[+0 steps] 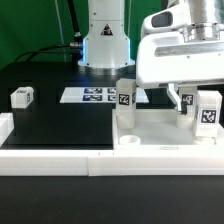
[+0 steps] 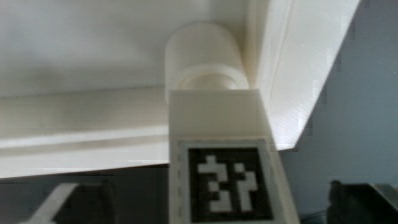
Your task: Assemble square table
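Hand [image 1: 186, 100] open, fingers [image 2: 365, 200] apart either side of tagged leg [image 2: 222, 150], leg at table top [image 2: 89, 60] corner

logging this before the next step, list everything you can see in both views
tabletop: one, white, front, exterior view's right
standing legs: three, white with black-and-white tags, upright on the tabletop
loose leg: one, white, tagged, exterior view's left
marker board: one, white, before the robot base
border rail: one, white, along the front
robot base: one, white, back centre
fingers: two, dark, either side of one standing leg, gaps showing
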Controlling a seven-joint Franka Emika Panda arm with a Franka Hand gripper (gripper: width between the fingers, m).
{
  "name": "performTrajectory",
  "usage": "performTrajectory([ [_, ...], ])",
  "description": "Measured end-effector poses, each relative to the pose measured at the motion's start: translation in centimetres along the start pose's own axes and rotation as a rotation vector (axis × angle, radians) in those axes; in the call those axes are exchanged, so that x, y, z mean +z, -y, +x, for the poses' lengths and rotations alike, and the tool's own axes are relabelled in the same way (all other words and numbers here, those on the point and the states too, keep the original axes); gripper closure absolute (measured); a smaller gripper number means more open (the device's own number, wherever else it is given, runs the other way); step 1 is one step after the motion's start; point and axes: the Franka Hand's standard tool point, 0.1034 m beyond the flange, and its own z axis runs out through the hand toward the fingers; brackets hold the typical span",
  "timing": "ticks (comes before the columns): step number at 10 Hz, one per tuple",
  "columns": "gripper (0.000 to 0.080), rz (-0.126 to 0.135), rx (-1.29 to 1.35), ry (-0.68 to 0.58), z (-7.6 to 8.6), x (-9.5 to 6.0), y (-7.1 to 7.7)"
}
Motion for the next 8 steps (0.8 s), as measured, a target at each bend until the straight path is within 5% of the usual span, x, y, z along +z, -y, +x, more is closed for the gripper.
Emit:
performTrajectory([
  [7, 0.015, 0.001, 0.002, 0.006, -0.03, 0.0, -0.06],
  [8, 0.015, 0.02, 0.025, 0.09, -0.48, -0.13, 0.2],
])
